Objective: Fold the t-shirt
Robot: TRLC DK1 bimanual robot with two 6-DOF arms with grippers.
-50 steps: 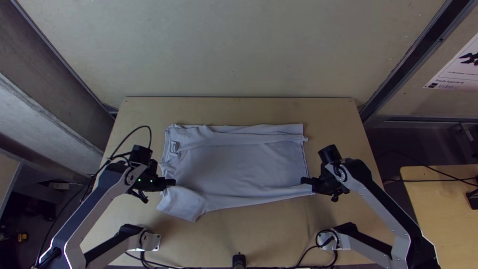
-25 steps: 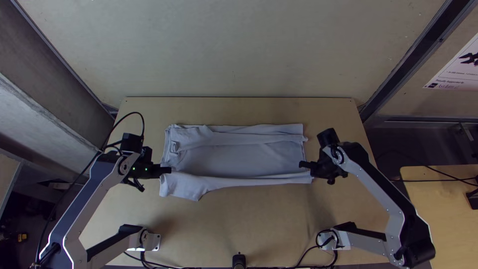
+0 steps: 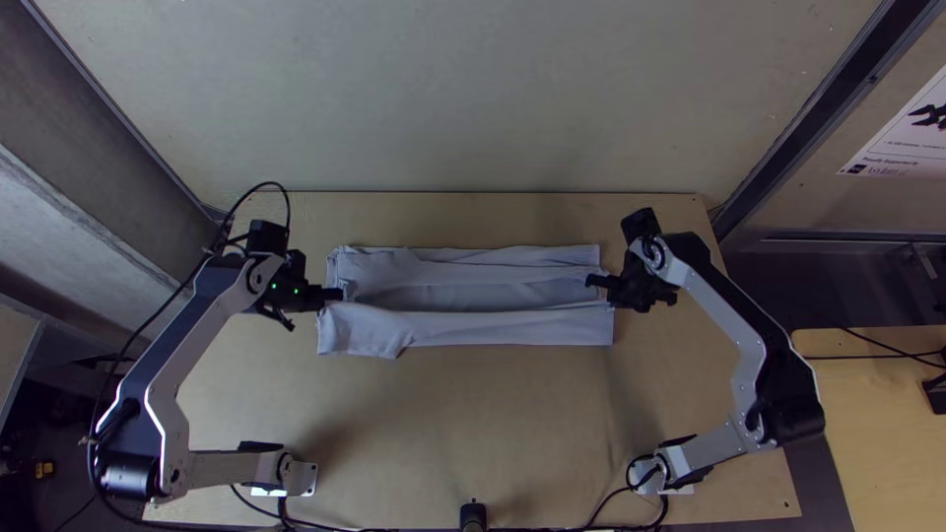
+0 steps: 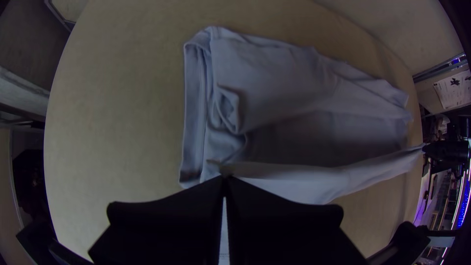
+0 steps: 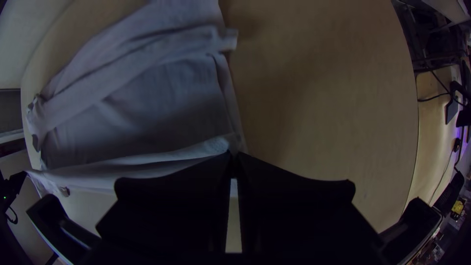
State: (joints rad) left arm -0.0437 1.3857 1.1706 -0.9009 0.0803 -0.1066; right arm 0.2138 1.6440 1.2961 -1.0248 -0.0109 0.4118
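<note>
The pale grey-blue cloth t-shirt [image 3: 473, 328] lies inside the edges of the light wooden desk [image 3: 473, 424], with a broad stretch of bare wood on its near side and a narrower strip between it and the far edge. Its long axis runs left to right; which end is the collar I cannot tell. Far and near sides are folded inward, a shaded trough between. The black left hand [image 3: 340, 294] is closed on the near fold's left end, the black right hand [image 3: 589, 281] on its right end.
</note>
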